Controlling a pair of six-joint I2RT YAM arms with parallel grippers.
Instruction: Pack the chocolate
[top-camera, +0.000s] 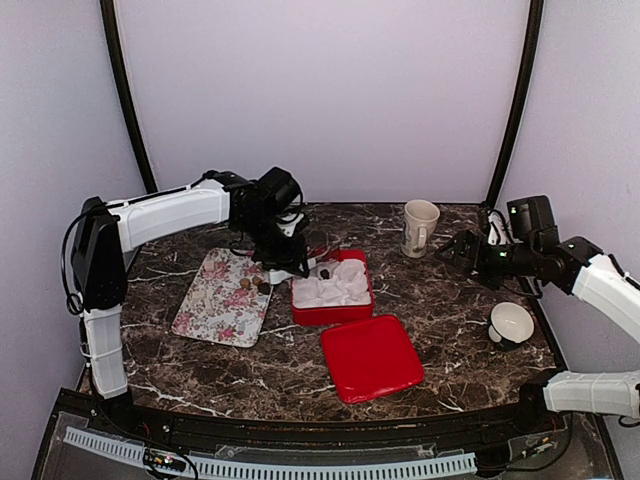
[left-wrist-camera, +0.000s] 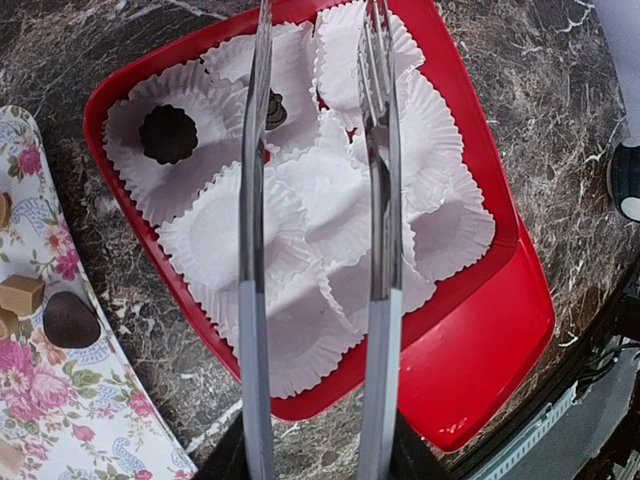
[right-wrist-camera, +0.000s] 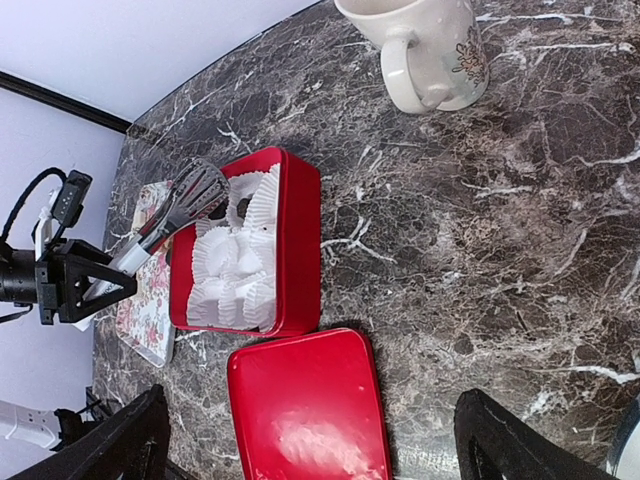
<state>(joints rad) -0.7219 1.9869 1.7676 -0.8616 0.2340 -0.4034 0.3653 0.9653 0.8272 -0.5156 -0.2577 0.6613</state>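
One dark fluted chocolate (left-wrist-camera: 168, 133) in paper cup (left-wrist-camera: 125, 110); left claw (left-wrist-camera: 318, 30) part open, holding tongs; right claw (right-wrist-camera: 320, 440) spread.

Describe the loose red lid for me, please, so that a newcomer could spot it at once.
On the dark marble table, find the open red box lined with white paper cups. The lid lies flat just in front of it, toward the table's near edge and slightly right. Unlike the box, it is bare, glossy red, holding nothing.
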